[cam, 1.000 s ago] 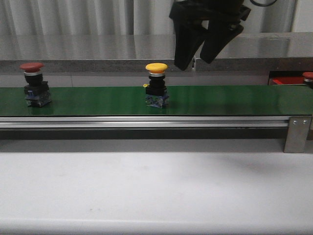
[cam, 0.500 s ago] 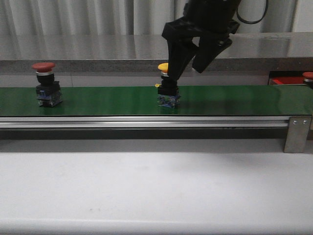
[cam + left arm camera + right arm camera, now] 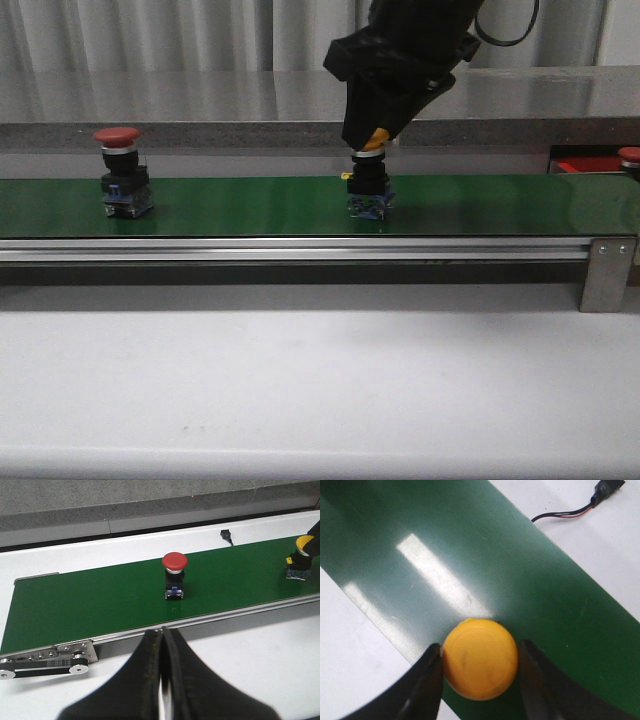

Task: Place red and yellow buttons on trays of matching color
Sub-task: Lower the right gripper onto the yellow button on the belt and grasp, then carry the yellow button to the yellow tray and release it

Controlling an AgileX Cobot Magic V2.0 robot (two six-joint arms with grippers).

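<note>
A long dark green conveyor belt point(image 3: 250, 205) runs across a white table point(image 3: 300, 380). At its far right end, a corner of a red tray point(image 3: 590, 165) shows, well apart from the action.

Two mushroom-head push buttons stand upright on the belt. The red button point(image 3: 122, 172) sits to the left, untouched. The yellow button point(image 3: 480, 659) stands near the middle, under the right arm.

Each button looks rigid, light and top-heavy: a smooth, probably slippery domed cap on a narrower black body. Gripping the cap's sides, or the neck just beneath, seems safest.

The right gripper point(image 3: 481, 680) straddles the yellow cap, a finger close on either side; whether the fingers point(image 3: 422, 682) already press it is unclear. The left gripper point(image 3: 162, 645) hovers beside the belt, pressed shut and empty.
</note>
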